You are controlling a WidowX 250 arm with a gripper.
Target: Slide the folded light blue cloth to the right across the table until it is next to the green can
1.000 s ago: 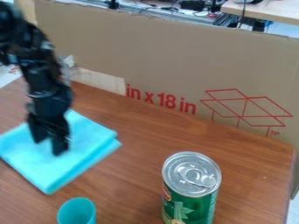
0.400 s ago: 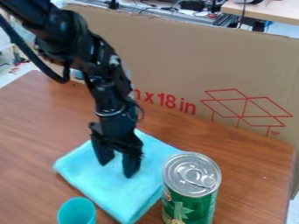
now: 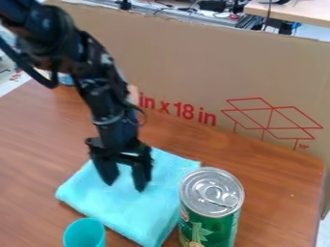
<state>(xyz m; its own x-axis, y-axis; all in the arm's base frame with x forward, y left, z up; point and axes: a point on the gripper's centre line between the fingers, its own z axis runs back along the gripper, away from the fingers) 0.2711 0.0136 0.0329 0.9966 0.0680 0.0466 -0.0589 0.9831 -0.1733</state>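
My gripper (image 3: 124, 185) hangs over the folded light-blue cloth (image 3: 129, 212), its two fingers spread apart and pointing down, with nothing visible between them. The fingertips are at or just above the cloth; whether they touch it I cannot tell. The cloth lies flat on the wooden table, left of a green can (image 3: 211, 207) with a silver lid, which stands upright and hides part of the cloth's right side. A teal cup (image 3: 84, 233) is at the bottom edge, in front of the cloth's near left side.
Brown cardboard (image 3: 193, 62) with red print stands as a wall along the back of the wooden table (image 3: 277, 193). Behind it are cables and equipment. The table's right edge runs down beside the can.
The cloth went right, from the table's left side to beside the can, as the gripper moved right. Since the middle frame the gripper has shifted slightly left.
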